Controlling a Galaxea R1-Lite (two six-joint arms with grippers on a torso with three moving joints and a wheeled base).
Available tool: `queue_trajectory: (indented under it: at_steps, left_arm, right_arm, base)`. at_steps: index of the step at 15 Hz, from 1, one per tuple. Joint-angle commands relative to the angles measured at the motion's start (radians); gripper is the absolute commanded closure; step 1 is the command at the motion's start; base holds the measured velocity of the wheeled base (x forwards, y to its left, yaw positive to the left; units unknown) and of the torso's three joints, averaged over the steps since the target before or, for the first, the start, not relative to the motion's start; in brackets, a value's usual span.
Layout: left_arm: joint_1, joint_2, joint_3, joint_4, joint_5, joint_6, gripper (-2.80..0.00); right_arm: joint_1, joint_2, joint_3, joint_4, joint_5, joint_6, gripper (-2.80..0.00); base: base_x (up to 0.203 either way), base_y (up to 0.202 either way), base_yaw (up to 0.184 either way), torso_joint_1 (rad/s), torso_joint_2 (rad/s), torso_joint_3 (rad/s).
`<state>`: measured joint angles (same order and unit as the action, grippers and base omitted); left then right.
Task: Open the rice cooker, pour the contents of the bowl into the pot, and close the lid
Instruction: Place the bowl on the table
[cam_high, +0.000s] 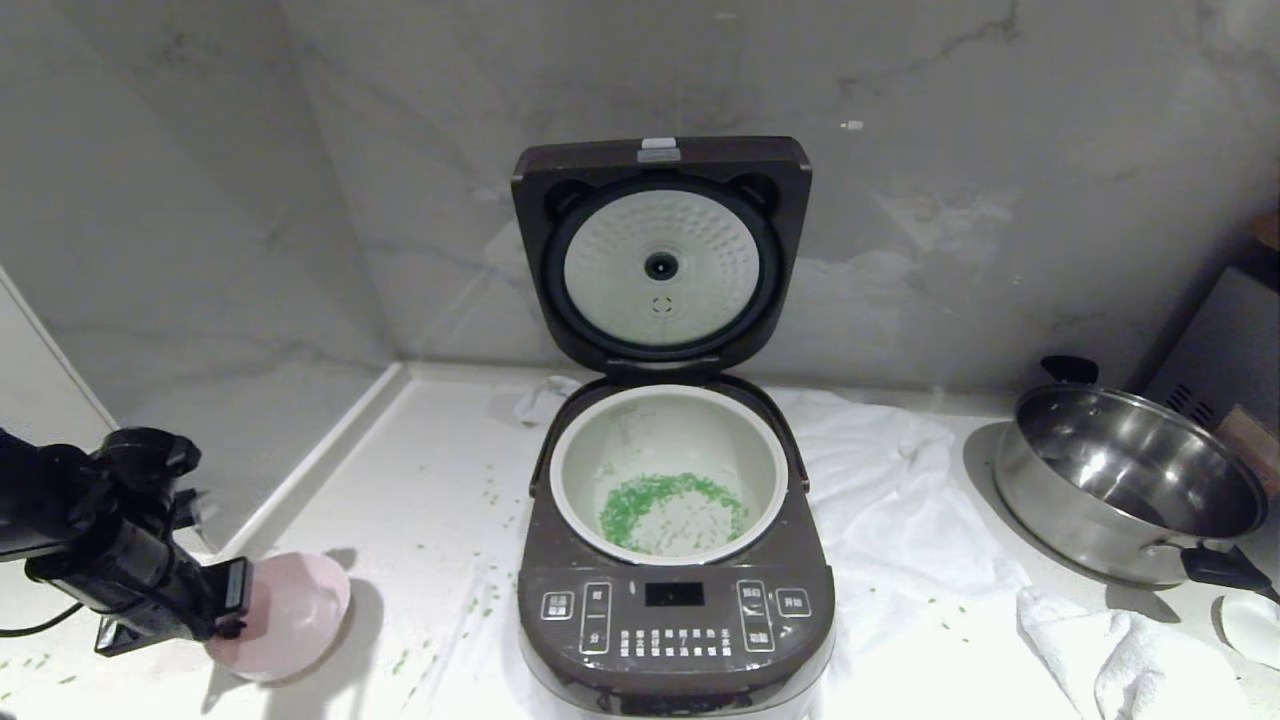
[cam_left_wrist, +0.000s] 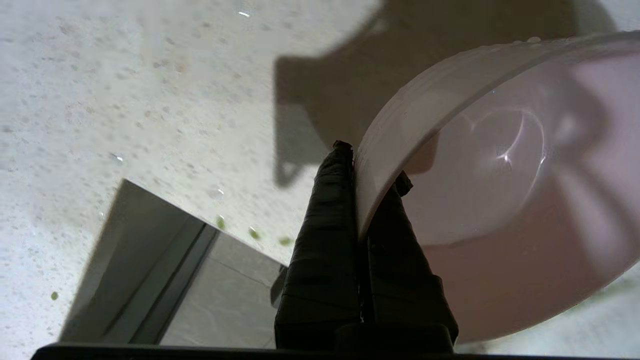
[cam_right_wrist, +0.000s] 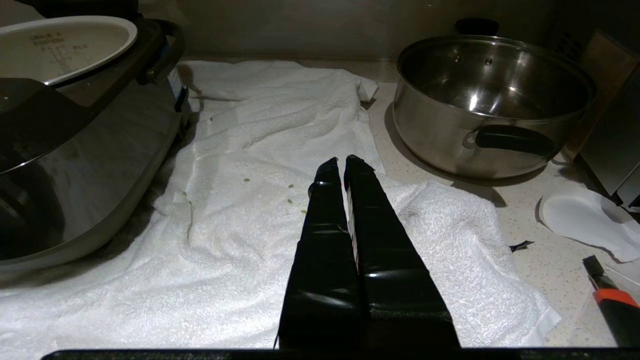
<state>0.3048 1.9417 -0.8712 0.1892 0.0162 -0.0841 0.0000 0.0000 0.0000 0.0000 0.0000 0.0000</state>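
Now the left gripper (cam_high: 232, 600), clamped on the rim of the empty bowl (cam_high: 290, 615) near-left of the cooker (cam_high: 675, 560), should set it flat before letting go, then shut the upright lid (cam_high: 662, 255); the right gripper (cam_right_wrist: 345, 167) rests closed.

A rumpled white towel (cam_high: 900, 520) covers the speckled counter (cam_high: 420, 500), a shiny steel pan (cam_high: 1125, 480) with black handles sits on the right, marble wall (cam_high: 300, 200) behind.
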Motion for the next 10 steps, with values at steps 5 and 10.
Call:
queue_trajectory:
  at_steps: [5,10]
  left_arm:
    - [0.135,0.227,-0.035,-0.116,0.006,0.025,0.00]
    - [0.187,0.227,-0.075,-0.115,0.003,0.024,-2.80]
  right_arm:
    - [0.000,0.000,0.002,-0.001,0.000,0.000,0.00]
    - [0.000,0.000,0.002,0.000,0.000,0.000,0.00]
  base:
    - [0.000,0.000,0.000,0.000,0.00,0.000]
    - [0.000,0.000,0.000,0.000,0.00,0.000]
